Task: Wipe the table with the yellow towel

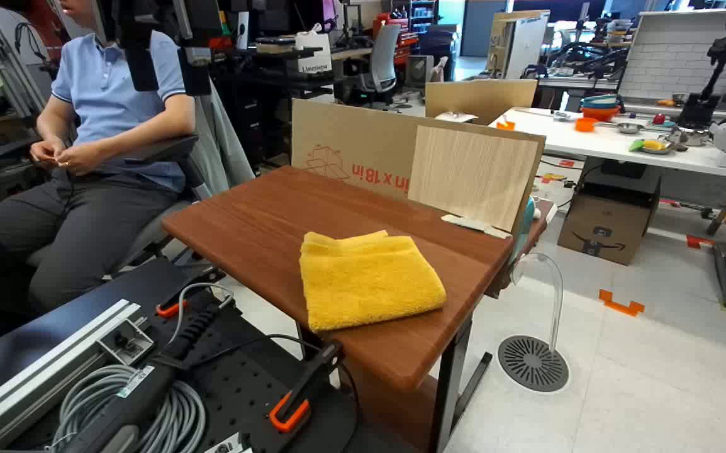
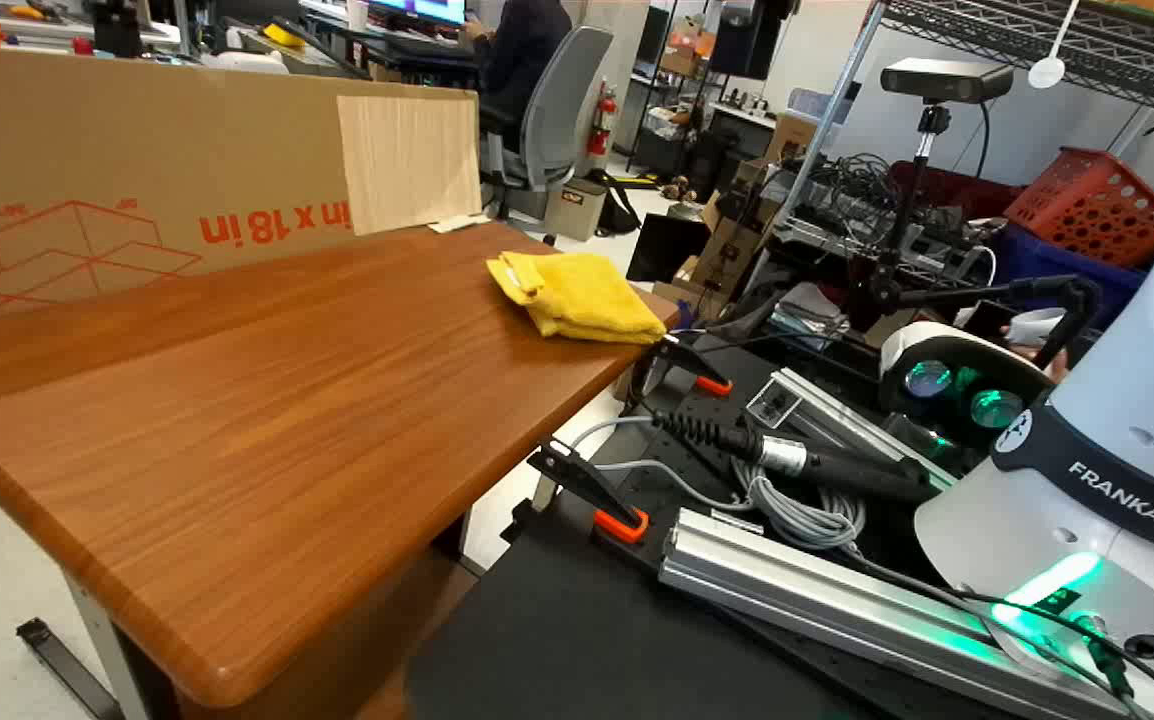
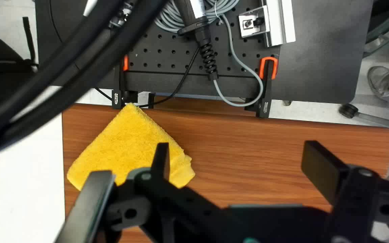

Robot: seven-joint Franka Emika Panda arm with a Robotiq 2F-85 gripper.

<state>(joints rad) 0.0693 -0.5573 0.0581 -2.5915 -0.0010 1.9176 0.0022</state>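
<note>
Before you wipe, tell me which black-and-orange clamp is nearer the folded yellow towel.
The left clamp in the wrist view, close by the towel; the other clamp, beside the curved grey cable, lies farther away.

In the wrist view the gripper [image 3: 236,152], cropped below, hides part of the yellow towel [image 3: 123,148]; black cables [image 3: 113,49] are blurred. In an exterior view the right edge crops the arm [image 2: 1127,400].

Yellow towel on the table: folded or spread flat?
Folded. The yellow towel lies as a compact, thick pad on the wood-topped table; in both exterior views, overlapping layers show at one end.
</note>
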